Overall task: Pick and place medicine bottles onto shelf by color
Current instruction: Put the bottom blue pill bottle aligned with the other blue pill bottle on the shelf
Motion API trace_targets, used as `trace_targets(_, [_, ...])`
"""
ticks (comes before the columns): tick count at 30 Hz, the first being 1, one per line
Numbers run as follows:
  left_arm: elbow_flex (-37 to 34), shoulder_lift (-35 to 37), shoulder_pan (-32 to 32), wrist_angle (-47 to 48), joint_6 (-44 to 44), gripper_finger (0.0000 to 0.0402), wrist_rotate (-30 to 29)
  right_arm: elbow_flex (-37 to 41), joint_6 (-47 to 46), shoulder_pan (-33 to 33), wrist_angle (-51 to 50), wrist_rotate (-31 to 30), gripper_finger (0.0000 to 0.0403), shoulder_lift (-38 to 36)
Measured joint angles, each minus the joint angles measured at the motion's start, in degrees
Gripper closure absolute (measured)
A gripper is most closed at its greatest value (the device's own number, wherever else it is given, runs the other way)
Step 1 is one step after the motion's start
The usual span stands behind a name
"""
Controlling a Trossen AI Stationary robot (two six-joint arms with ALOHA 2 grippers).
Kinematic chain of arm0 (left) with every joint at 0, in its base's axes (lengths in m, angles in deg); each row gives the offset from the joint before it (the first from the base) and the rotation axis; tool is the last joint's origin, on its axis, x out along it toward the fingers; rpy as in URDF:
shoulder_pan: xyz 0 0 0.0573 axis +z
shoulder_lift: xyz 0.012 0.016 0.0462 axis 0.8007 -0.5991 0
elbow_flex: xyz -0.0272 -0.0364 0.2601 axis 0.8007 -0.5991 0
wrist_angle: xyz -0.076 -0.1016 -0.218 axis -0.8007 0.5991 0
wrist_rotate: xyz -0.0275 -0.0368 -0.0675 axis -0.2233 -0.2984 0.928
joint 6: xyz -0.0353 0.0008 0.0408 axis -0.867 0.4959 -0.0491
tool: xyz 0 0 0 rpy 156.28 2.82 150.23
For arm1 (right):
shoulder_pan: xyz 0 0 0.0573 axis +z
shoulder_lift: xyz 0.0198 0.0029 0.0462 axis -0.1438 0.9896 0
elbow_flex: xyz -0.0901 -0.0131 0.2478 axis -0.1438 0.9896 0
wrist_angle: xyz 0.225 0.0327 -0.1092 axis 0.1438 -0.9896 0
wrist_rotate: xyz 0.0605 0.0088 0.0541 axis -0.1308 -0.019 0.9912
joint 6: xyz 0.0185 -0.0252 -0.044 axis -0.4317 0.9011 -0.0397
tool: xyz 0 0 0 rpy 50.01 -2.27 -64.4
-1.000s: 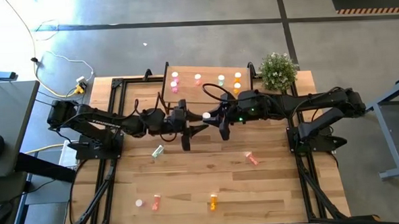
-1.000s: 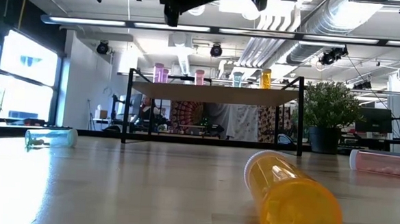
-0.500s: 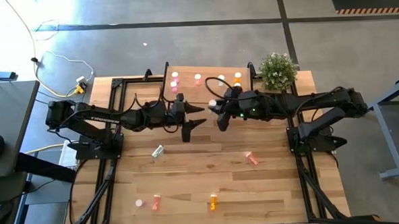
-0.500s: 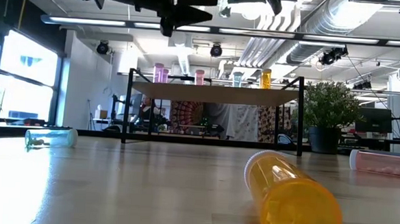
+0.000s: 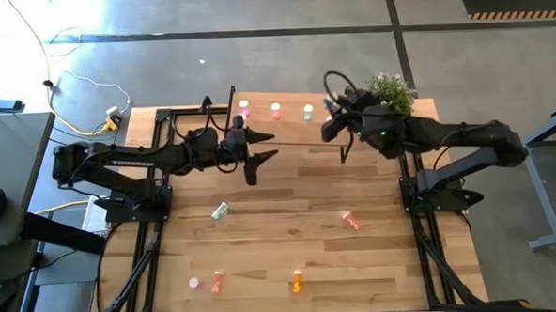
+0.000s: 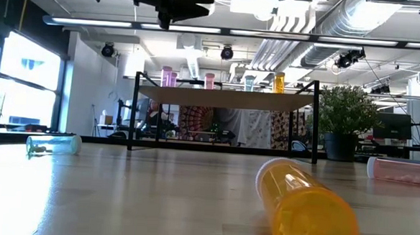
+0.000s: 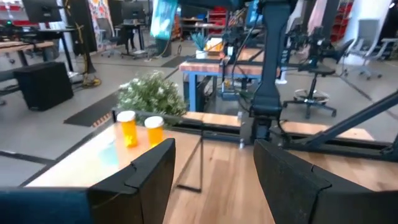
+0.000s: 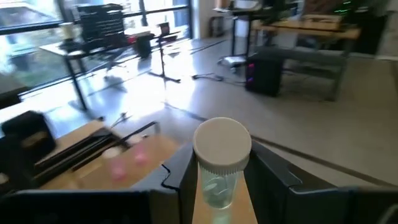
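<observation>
My right gripper point(image 5: 334, 133) hangs over the right end of the shelf point(image 5: 291, 125), shut on a pale green bottle point(image 8: 218, 186) with a white cap. My left gripper point(image 5: 269, 148) is open above the table near the shelf's front edge, holding nothing point(image 7: 214, 163). Pink bottles point(image 6: 167, 76), a green one point(image 6: 249, 82) and two orange ones point(image 6: 279, 82) stand on the shelf. Loose bottles lie on their sides on the table: green point(image 5: 219, 211), salmon point(image 5: 350, 221), pink point(image 5: 216, 283), orange point(image 5: 297, 283). My right gripper pinches the pale green bottle by its translucent body just below the white cap point(image 8: 222, 146), one finger point(image 8: 180, 174) on each side. The cap stands free above the fingers. The bottle sits upright in the hold, lifted clear of table and shelf.
A potted plant point(image 5: 388, 93) stands at the shelf's right end, close behind my right arm. The shelf's black legs point(image 6: 133, 113) stand at the table's far side. An orange bottle point(image 6: 306, 205) lies close to the low camera. Black frame rails run along both table sides.
My right gripper has carried the green bottle from above the table's middle toward the far right, up over the shelf's right end. My left gripper has drawn back toward the left and far side.
</observation>
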Motion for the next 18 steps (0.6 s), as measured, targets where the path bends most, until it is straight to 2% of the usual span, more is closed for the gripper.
trace_targets(4, [0.0,2.0,1.2,3.1,1.1,0.0193,0.0,0.0,-2.4,-2.0,-4.4,-4.1,0.0297,-0.7])
trace_targets(8, [0.0,3.5,2.2,5.1,1.2,0.0193,0.0,2.0,-9.6,-3.4,-7.9,-4.3,0.0297,-0.3])
trace_targets(14, [0.0,4.0,3.3,5.8,1.2,0.0193,0.0,9.8,-13.5,-3.1,-0.1,1.7,0.0297,-0.2])
trace_targets(18, [0.0,4.0,3.5,5.9,1.2,0.0193,-0.1,16.2,-11.4,-1.7,11.5,3.5,0.0297,-0.2])
